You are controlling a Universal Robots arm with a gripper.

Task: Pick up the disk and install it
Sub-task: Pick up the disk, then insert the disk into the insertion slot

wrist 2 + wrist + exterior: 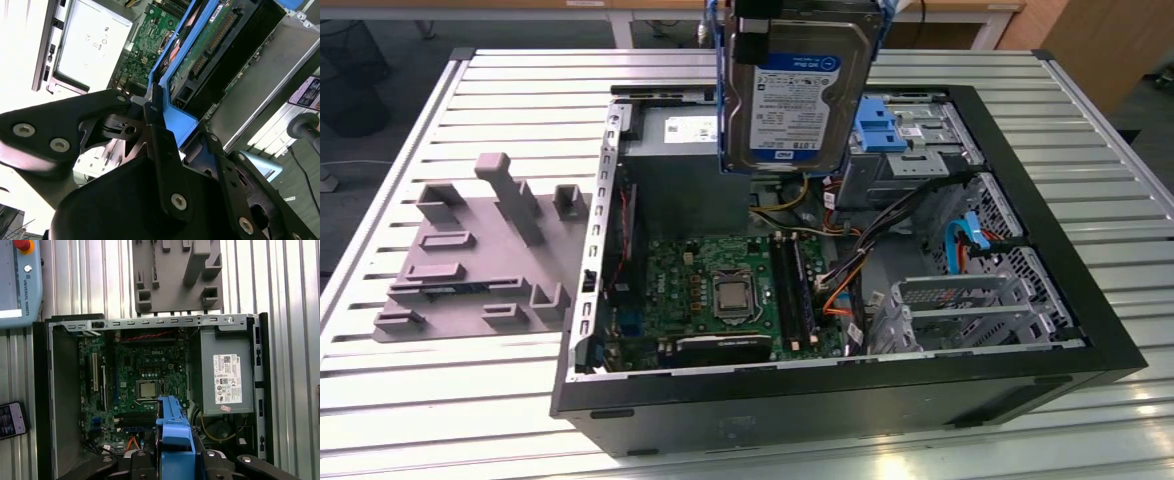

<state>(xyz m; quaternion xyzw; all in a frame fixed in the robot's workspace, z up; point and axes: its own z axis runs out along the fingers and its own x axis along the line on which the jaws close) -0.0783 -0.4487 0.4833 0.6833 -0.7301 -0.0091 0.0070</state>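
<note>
Grip status: gripper [175, 120] clamped narrow on the disk [803, 90], fingers [165, 150] pinching its blue rail frame [175, 432].

Disk at 12 o'clock in the exterior view, hanging upright with label toward camera. Raised over the open computer case [1067, 335], touching nothing but the claw.

Around it in the exterior view:
- blue bracket [878, 130] and metal bays at 1 o'clock, just beside the disk's lower corner
- cable bundle [907, 210] below that
- drive cage [961, 300] at 4 o'clock
- motherboard [714, 290] at 6 o'clock
- grey fixture plate [467, 250] at 9 o'clock on the slatted table [427, 400], well apart and not relevant

Looks like the carry-to-bay phase; install not done. Can't tell from these views which bay is the target.

To do it well:
- Hold clamp force constant. Only purchase appears to be the plastic rail, likely to flex or slip under side load.
- Go slow on any rotation, given the heavy metal body hanging below the grip.
- Square the rails to the bay guides while well clear.
- Route away from cables and case rim.
- Protect the circuit-board face [210, 47] from metal edges.
</note>
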